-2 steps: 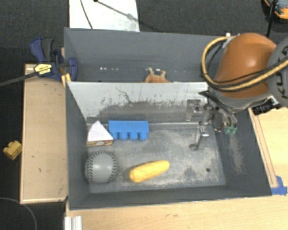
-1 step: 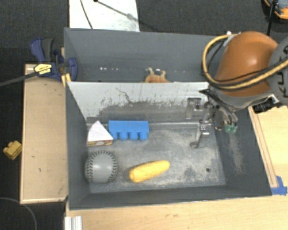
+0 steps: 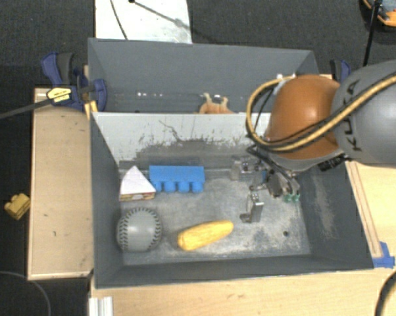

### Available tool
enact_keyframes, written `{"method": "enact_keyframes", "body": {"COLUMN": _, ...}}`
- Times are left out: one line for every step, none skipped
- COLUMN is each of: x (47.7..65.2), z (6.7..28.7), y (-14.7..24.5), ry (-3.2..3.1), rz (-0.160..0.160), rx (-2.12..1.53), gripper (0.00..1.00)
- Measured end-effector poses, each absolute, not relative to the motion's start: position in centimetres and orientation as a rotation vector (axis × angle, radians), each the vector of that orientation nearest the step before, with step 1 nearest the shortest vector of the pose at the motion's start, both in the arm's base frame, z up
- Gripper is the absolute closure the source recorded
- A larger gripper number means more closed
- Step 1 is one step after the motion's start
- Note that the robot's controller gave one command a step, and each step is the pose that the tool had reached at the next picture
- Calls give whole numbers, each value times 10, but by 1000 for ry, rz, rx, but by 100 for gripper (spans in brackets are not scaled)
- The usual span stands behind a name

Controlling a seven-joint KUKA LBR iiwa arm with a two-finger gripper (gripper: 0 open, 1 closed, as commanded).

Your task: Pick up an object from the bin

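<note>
Several things lay in the bin [image 3: 198, 78]; nearest the tool [image 3: 253, 210] was a yellow corn cob [image 3: 205, 234], low and just left of it. Whether the tool was open could not be told. A good pick would probably centre over the cob and straddle its narrow width.

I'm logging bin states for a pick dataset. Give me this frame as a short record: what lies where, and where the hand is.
bin: grey metal
hand: low over bare floor, right of centre
nearest thing: yellow corn cob, front centre, apart from the hand
blue block: back left, by the wall
white wedge: beside the block's outer end
grey ball: front left corner
small tan thing: up on the back ledge, kind unclear
</note>
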State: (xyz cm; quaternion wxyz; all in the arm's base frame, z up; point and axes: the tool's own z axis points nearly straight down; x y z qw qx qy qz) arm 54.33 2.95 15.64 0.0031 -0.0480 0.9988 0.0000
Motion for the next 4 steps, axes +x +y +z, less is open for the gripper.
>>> {"method": "enact_keyframes", "body": {"x": 515, "z": 156, "y": 66, "ry": 3128, "rz": 4, "rx": -287, "gripper": 0}}
{"method": "enact_keyframes", "body": {"x": 521, "z": 156, "y": 98, "ry": 3109, "rz": 1, "rx": -425, "gripper": 0}}
{"method": "enact_keyframes", "body": {"x": 503, "z": 88, "y": 113, "ry": 3043, "rz": 0, "rx": -751, "gripper": 0}}
{"method": "enact_keyframes", "body": {"x": 499, "z": 71, "y": 109, "ry": 3029, "rz": 1, "rx": -815, "gripper": 100}}
